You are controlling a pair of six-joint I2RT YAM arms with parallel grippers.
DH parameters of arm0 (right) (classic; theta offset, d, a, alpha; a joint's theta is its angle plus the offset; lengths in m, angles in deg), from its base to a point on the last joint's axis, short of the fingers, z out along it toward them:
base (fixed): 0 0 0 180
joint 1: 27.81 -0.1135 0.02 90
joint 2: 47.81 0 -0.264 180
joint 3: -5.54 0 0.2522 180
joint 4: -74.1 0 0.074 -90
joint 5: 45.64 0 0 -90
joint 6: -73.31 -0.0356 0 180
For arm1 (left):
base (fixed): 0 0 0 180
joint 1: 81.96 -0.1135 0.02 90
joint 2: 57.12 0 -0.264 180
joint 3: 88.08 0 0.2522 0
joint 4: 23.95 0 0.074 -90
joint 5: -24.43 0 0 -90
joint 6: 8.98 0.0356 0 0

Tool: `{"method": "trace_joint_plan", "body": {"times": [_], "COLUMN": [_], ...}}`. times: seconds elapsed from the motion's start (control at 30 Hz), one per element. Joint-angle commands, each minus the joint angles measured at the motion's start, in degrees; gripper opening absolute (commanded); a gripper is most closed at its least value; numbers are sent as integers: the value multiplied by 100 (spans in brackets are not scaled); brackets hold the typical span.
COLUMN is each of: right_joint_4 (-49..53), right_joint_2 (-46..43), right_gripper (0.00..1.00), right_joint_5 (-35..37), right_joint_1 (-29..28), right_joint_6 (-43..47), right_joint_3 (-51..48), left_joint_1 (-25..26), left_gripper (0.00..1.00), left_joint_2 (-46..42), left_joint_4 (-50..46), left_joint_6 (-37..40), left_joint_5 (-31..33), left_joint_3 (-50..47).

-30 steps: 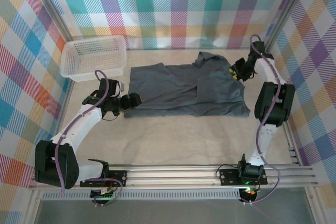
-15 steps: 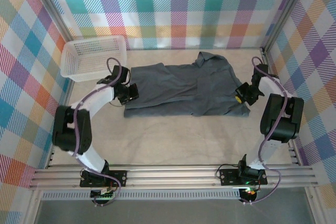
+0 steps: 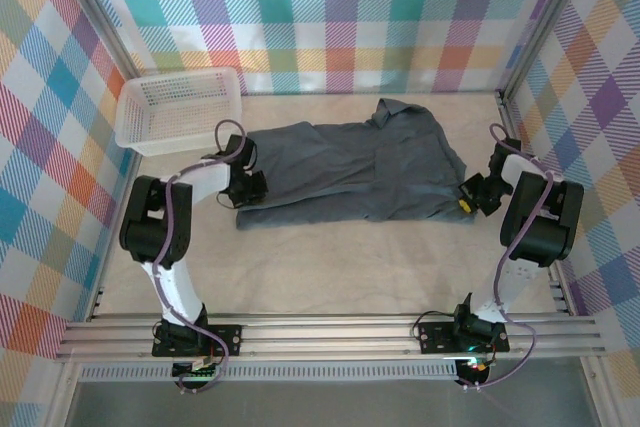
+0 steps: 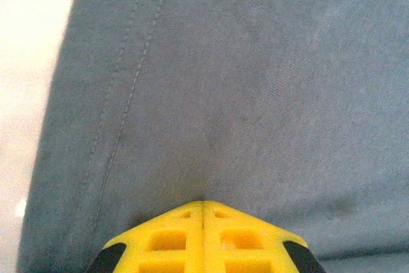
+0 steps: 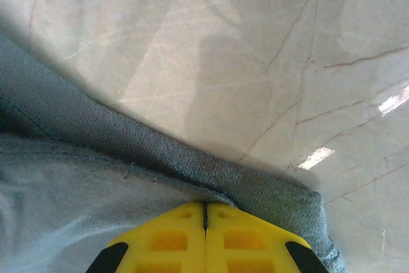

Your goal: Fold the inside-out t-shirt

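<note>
T-shirt (image 3: 350, 172) is seen spread flat across the middle of the surface (image 3: 330, 267), with a basket (image 3: 180, 109) just beyond its far left corner. The left jaws are closed at the shirt's left edge, where cloth lies smooth at their tips in the left wrist view. The right jaws are closed on the rolled hem at the right edge. Both ends appear to be pinched. For a clean fold, both ends should be lifted together, kept level and taut, so that no lower layer is dragged along.
</note>
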Motion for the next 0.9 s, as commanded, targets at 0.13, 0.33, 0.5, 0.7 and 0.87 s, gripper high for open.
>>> {"method": "trace_joint_plan", "body": {"times": [0.13, 0.33, 0.5, 0.7, 0.87], "right_joint_4": [545, 880, -84, 55, 257], "right_joint_2": [-1397, -2765, -3566, -1363, 570], "right_gripper": [1, 4, 41, 53, 53], "right_joint_5": [464, 312, -1078, 1445, 2087], "right_joint_1": [105, 105, -205, -1481, -1680], "right_joint_6": [-202, -653, 631, 2320, 3281], "right_joint_3": [-2047, -2798, -1851, 819, 2590], "left_joint_1": [123, 368, 377, 346, 285], "left_gripper": [0, 2, 46, 51, 60], "left_joint_2": [-1531, -2542, -2893, -2271, -2007], "left_joint_4": [-688, -952, -1118, -609, -315], "left_joint_6": [-307, -549, -268, 390, 971], "left_joint_5": [-201, -89, 348, 874, 755], "left_joint_3": [-2076, -2164, -1371, -372, 101]}}
